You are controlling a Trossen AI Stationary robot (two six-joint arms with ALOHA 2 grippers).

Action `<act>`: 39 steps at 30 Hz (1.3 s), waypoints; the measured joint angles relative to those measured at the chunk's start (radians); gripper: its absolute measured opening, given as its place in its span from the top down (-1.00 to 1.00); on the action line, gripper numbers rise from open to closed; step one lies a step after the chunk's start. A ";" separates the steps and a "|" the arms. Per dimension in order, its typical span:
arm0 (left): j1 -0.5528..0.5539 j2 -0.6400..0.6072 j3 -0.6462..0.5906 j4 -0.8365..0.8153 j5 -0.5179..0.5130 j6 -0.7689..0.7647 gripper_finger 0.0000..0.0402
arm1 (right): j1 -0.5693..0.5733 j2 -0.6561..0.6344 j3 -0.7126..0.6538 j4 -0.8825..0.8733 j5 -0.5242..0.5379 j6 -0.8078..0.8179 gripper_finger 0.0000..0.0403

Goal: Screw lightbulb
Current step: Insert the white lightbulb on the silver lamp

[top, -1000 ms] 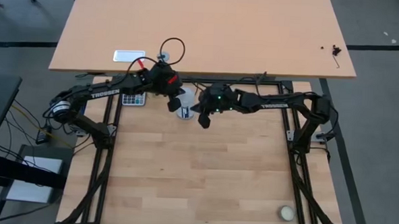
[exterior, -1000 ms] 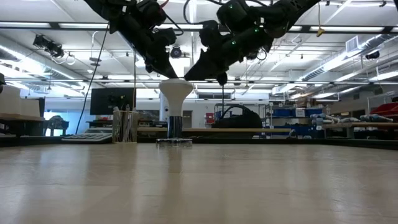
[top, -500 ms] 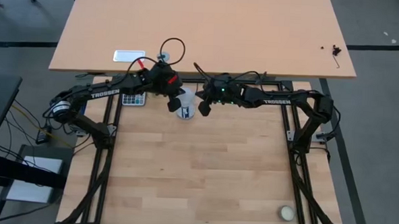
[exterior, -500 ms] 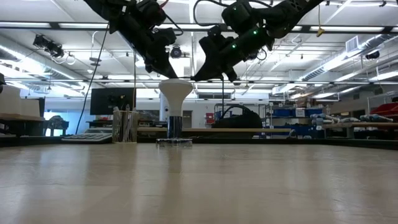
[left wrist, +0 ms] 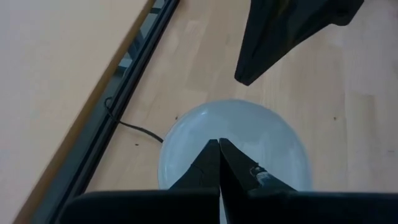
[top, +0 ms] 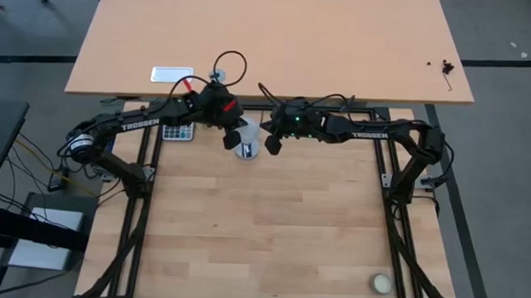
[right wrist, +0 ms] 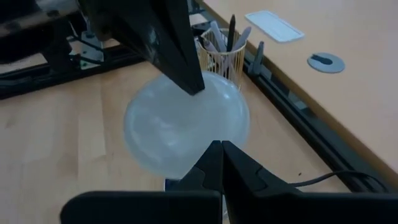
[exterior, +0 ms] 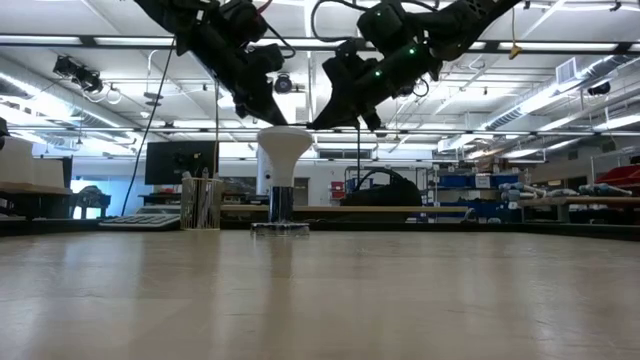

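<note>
The white lightbulb stands upright at the table's far middle, its grey screw base down in the silver socket disc. My left gripper is shut and slants down from the left, with its tips over the globe's top. My right gripper is also shut and slants down from the right, its tips at the globe's upper right edge. In the high view both grippers flank the bulb. My left gripper's shut fingertips lie at the top of the globe, slanting down from the table's left. I cannot tell whether they touch it. My right gripper's shut fingertips stand at the globe's upper right edge, slanting down from the right. Whether they touch the glass I cannot tell.
A wire cup of pens and a calculator sit at the far edge, left of the bulb. A cable runs from the socket. A small cream ball lies at the near right corner. A larger desk stands beyond.
My right gripper has swung toward the far edge and slightly away from the bulb, turning as it went, and its shut tips now stand beside the globe. For the last half second it has kept still. The bulb has stayed upright in the socket.
</note>
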State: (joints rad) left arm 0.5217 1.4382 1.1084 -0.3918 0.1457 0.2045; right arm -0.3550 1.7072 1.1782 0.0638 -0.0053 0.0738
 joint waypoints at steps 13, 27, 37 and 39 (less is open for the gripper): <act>-0.014 -0.012 0.016 -0.001 0.022 -0.008 1.00 | 0.004 -0.049 0.000 -0.060 -0.017 -0.002 0.95; 0.008 -0.186 0.047 -0.073 -0.030 -0.021 1.00 | 0.001 -0.166 0.000 -0.181 -0.014 -0.043 0.95; 0.014 -0.328 -0.148 0.036 -0.031 -0.086 1.00 | 0.018 -0.173 0.000 -0.288 -0.014 -0.069 0.96; 0.014 -0.354 -0.201 0.063 -0.029 -0.107 1.00 | 0.029 -0.173 0.000 -0.291 -0.014 -0.071 0.96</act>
State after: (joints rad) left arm 0.5362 1.0839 0.9073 -0.3283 0.1164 0.0972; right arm -0.3261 1.5345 1.1782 -0.2268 -0.0189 0.0032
